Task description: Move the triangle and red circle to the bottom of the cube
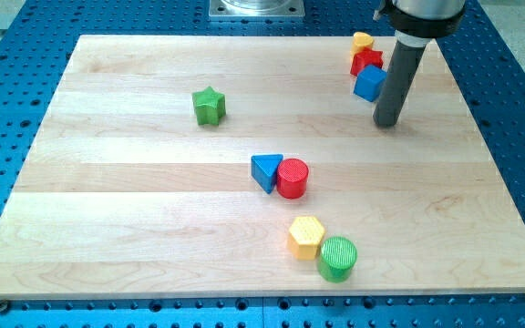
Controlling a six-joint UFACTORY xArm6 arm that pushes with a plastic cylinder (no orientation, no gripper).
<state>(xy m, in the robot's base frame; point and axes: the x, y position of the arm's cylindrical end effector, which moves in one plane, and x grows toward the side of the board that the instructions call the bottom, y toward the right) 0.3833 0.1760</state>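
A blue triangle (264,170) and a red circle (292,178) lie touching side by side near the middle of the wooden board (135,210). The blue cube (369,82) sits at the view's top right, under a red block (366,61) and a yellow block (363,41). My tip (386,122) rests on the board just right of and slightly below the blue cube, far up and right of the triangle and circle.
A green star (209,106) lies at the upper left of centre. A yellow hexagon (306,236) and a green circle (337,258) touch each other near the view's bottom. Blue perforated table surrounds the board.
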